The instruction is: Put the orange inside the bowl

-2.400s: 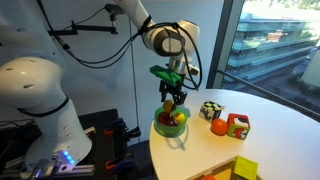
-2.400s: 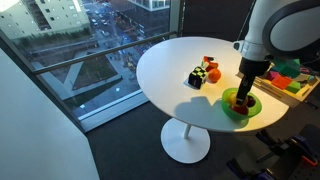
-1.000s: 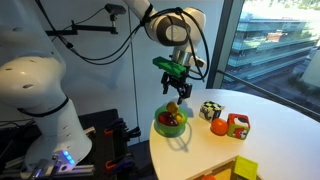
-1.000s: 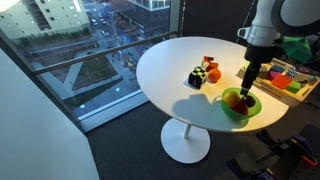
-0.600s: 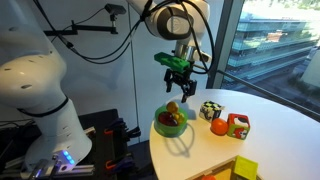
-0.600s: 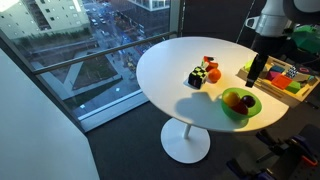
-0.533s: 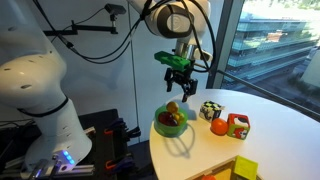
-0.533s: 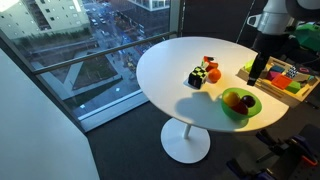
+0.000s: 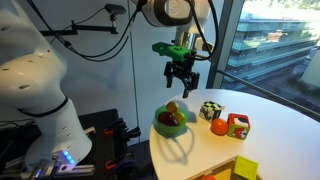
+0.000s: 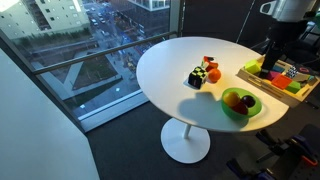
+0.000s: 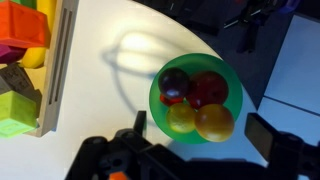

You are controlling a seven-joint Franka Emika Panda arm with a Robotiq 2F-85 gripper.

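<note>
- Claw (image 9: 182, 84): hanging well above the bowl and clear of it, its two fingers (image 11: 272, 140) standing spread wide, pinching nothing.
- Bowl (image 9: 160, 128): bright green, round and shallow, sitting upright near the left edge of the desk (image 9: 275, 135), directly under the claw. In an exterior view the bowl (image 10: 232, 112) is standing near the tray.
- Orange (image 11: 214, 122): lying inside the bowl, at its lower right in the wrist view. It is touching a yellower fruit (image 11: 181, 117) on its left and a red fruit (image 11: 210, 88) above it. A dark fruit (image 11: 175, 82) is filling the upper left of the bowl.
- Patterned cube (image 9: 209, 110), red-orange fruit (image 9: 218, 127), red-and-green block (image 9: 237, 126): grouped close together on the desk, right of the bowl and apart from it.
- Tray (image 11: 57, 70): pale-rimmed, lying left of the bowl in the wrist view, carrying coloured blocks (image 11: 15, 110).
</note>
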